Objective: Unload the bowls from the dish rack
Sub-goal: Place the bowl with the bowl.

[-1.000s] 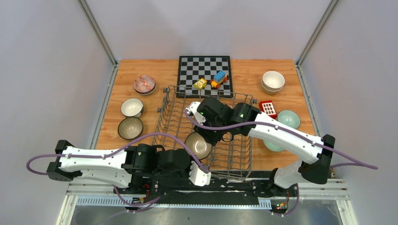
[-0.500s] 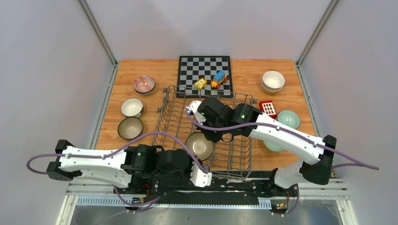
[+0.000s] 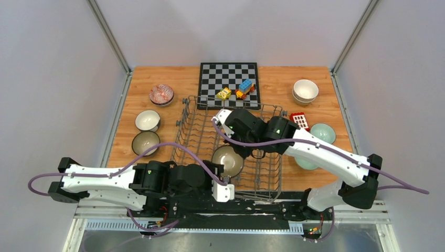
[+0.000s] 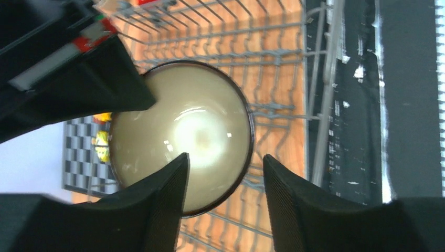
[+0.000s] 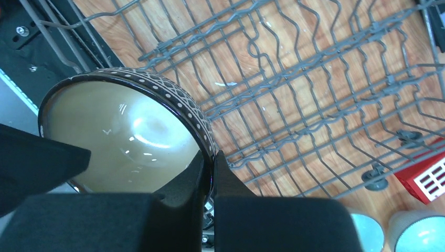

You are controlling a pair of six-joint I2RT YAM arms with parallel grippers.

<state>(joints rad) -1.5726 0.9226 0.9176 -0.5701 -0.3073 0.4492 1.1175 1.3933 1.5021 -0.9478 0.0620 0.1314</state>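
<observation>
The grey wire dish rack [image 3: 195, 137] stands mid-table. In the air above it, near the front, a dark-patterned bowl [image 3: 227, 160] with a cream interior is held tilted. My right gripper [image 3: 243, 153] is shut on its far rim; the right wrist view shows both fingers pinching the bowl [image 5: 126, 131] at the gripper [image 5: 213, 164]. My left gripper [image 3: 224, 181] is open at the near rim. In the left wrist view the bowl [image 4: 181, 131] has one finger over its inside and the other outside, the gripper [image 4: 225, 181] straddling the rim without touching.
On the left stand a patterned bowl [image 3: 161, 94], a cream bowl [image 3: 147, 120] and a dark bowl [image 3: 145, 143]. On the right are stacked cream bowls [image 3: 305, 90] and mint bowls [image 3: 322, 133]. Behind the rack lies a chessboard [image 3: 229, 79] with toy blocks [image 3: 245, 88]; a red block [image 3: 299, 121] sits beside the rack.
My right gripper closed on the bowl's far rim. My left gripper opened and let go of the near rim. The bowl shifted slightly right.
</observation>
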